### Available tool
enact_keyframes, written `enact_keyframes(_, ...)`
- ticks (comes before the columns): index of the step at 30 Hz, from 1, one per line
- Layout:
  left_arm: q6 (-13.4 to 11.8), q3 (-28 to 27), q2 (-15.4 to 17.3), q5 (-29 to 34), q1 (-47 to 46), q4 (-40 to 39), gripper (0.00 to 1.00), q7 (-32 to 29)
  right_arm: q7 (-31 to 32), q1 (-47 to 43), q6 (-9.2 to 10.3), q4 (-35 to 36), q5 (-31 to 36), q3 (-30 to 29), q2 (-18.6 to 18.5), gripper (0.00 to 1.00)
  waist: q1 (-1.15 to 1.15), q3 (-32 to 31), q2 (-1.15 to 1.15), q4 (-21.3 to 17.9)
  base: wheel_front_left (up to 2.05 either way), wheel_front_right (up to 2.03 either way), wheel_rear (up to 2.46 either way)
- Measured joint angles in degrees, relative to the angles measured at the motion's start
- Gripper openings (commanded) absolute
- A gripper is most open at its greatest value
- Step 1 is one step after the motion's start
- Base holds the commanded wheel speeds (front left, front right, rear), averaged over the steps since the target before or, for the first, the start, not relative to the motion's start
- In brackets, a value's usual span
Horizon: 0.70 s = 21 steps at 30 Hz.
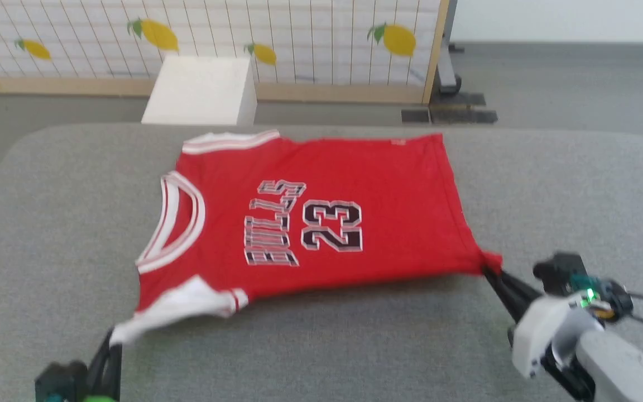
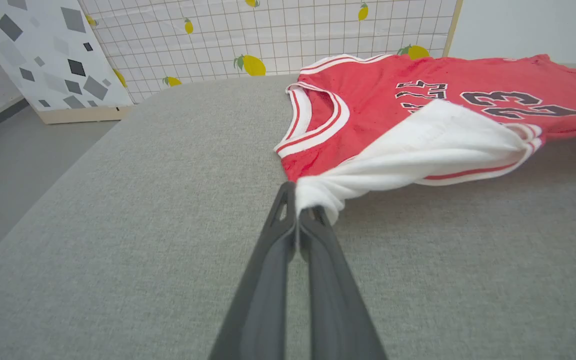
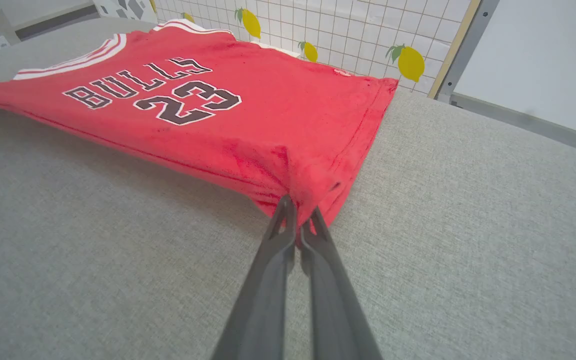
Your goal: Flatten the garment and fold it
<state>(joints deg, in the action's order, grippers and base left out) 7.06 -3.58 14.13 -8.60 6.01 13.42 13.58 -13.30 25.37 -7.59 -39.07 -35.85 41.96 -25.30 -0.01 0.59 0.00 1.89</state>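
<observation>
The red shirt [image 1: 321, 223] lies spread out on the soft grey bench [image 1: 48, 223], showing BULLS and 23. The head view also shows a white box [image 1: 201, 89] far behind. The left gripper [image 2: 296, 200] is closed tight on the near white sleeve. The right gripper [image 3: 299, 220] is closed tight on the near red bottom corner.

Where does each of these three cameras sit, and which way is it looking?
Head view: on the head, looking down at the shirt; left gripper lower left, right gripper lower right.
Left wrist view: on that wrist, looking along its shut fingers to the white sleeve.
Right wrist view: on that wrist, along its shut fingers to the hem corner.
Shared: the shirt's 23.
</observation>
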Motion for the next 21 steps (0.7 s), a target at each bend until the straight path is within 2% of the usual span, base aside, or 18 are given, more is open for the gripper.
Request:
enact_keyframes(10, -0.7, 0.1, -1.3, -1.3, 10.5, -2.7, 0.0, -2.4, 1.5, -15.1, 0.0, 6.2, -0.8, -5.9, -1.8, 0.0, 0.0, -4.2, 0.0, 0.9, 0.0, 0.0, 0.0)
enact_keyframes(16, -3.6, -0.2, -2.8, -1.3, 14.2, -6.1, 0.0, -4.7, 4.2, -23.8, 0.0, 12.5, 1.4, -11.6, -2.2, 0.0, 0.0, -3.8, 0.0, 1.4, 0.0, 0.0, 0.0)
enact_keyframes(21, -4.6, -0.5, -2.8, -1.4, 16.2, -7.0, 0.0, -6.0, 8.3, -29.7, 0.0, 18.8, 4.2, -15.9, -1.9, 0.0, 0.0, -2.8, 0.0, 1.2, 0.0, 0.0, 0.0)
